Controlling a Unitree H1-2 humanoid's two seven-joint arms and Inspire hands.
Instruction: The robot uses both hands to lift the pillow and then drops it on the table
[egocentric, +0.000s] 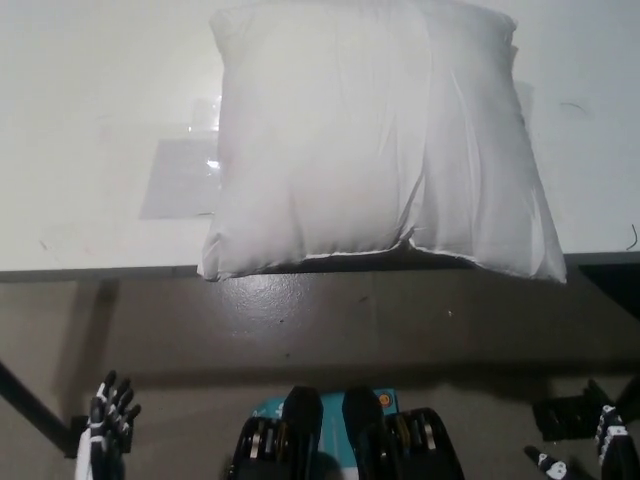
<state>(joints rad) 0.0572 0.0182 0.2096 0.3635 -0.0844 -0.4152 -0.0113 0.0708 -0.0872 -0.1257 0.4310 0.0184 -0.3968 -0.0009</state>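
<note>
**Still on the table: pillow waits for a two-handed lift**

Here, a white table (80, 130) fills the upper half of the head view, its near edge running across the middle of the frame above a brown floor (330, 320). On it lies a white pillow (370, 140), plump and creased down its right side, its near corners hanging just past the table edge. A flat, clear sheet or patch of tape (180, 175) lies on the tabletop just beside the pillow's left edge, partly under it.

Both hands hang low, well apart from the pillow. The left hand (108, 420) sits at the lower left corner with its fingers spread and holding nothing. The right hand (605, 440) shows only at the lower right corner; whether it is spread or closed cannot be told from this view.

The lift appears not yet begun. To do it well, each hand would likely need to rise past the table edge and press in on opposite sides of the pillow evenly, since soft filling will sag and slip from a lopsided hold. The table's near edge stands between the hands and the pillow. A dark bracket (560, 415) sits on the floor near the right hand.
</note>
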